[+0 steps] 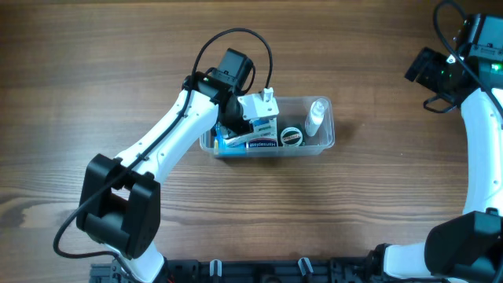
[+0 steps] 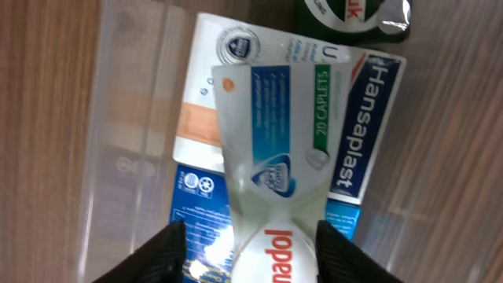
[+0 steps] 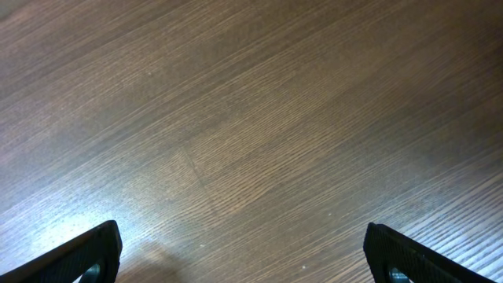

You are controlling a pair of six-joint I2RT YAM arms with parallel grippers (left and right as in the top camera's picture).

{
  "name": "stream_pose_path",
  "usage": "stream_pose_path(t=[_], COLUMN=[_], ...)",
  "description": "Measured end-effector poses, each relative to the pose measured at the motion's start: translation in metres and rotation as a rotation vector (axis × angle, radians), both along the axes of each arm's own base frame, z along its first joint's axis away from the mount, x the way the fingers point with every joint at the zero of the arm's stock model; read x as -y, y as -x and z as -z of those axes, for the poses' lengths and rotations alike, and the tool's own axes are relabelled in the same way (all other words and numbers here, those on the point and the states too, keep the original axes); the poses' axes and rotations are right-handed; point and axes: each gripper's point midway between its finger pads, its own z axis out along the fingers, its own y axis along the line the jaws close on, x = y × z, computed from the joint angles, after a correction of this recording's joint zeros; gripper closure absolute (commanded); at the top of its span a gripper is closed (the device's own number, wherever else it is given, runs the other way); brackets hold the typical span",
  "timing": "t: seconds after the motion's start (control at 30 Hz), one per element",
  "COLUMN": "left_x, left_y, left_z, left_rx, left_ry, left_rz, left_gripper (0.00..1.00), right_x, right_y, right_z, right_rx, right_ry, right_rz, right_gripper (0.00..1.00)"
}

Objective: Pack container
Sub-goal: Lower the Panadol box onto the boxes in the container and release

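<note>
The clear container (image 1: 328,145) stands at the table's middle; its wall also shows in the left wrist view (image 2: 126,118). Inside lie a Hansaplast box (image 2: 361,134), a blue box (image 2: 196,204), a round dark tin (image 1: 291,136) and a small clear bottle (image 1: 316,116). My left gripper (image 1: 240,118) is over the container's left part. A white Panadol box (image 2: 271,126) sits tilted between its jaws (image 2: 251,251). It touches the right jaw, with a gap at the left one. The Panadol box also shows in the overhead view (image 1: 259,106). My right gripper (image 1: 428,71) is open and empty (image 3: 244,251) over bare wood, far right.
The wooden table (image 1: 377,212) surrounds the container. The left arm reaches from the front left across to the container. The right arm stands along the right edge.
</note>
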Motion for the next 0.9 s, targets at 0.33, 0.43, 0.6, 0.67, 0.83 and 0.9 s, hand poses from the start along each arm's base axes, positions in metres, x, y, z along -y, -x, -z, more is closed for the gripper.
stream_pose_path(t=[0.33, 0.43, 0.6, 0.67, 0.83, 0.9], left_x=[0.011, 0.018, 0.014, 0.015, 0.018, 0.019], left_y=[0.003, 0.01, 0.023, 0.024, 0.022, 0.021], left_z=[-0.002, -0.004, 0.015, 0.026, 0.03, 0.028], left_rx=[-0.032, -0.075, -0.125, -0.12, -0.107, -0.106], left_ry=[0.069, 0.115, 0.112, 0.127, 0.147, 0.154], left_rz=[-0.03, -0.037, -0.062, -0.063, -0.061, -0.078], left_gripper=[0.96, 0.96, 0.96, 0.96, 0.94, 0.89], right_x=[0.0, 0.0, 0.0, 0.0, 0.0, 0.0], right_y=[0.0, 0.0, 0.0, 0.0, 0.0, 0.0], right_z=[0.0, 0.0, 0.0, 0.0, 0.0, 0.0], right_rx=[0.0, 0.0, 0.0, 0.0, 0.0, 0.0], right_ry=[0.0, 0.0, 0.0, 0.0, 0.0, 0.0], right_rz=[0.0, 0.0, 0.0, 0.0, 0.0, 0.0], right_gripper=[0.0, 0.0, 0.0, 0.0, 0.0, 0.0])
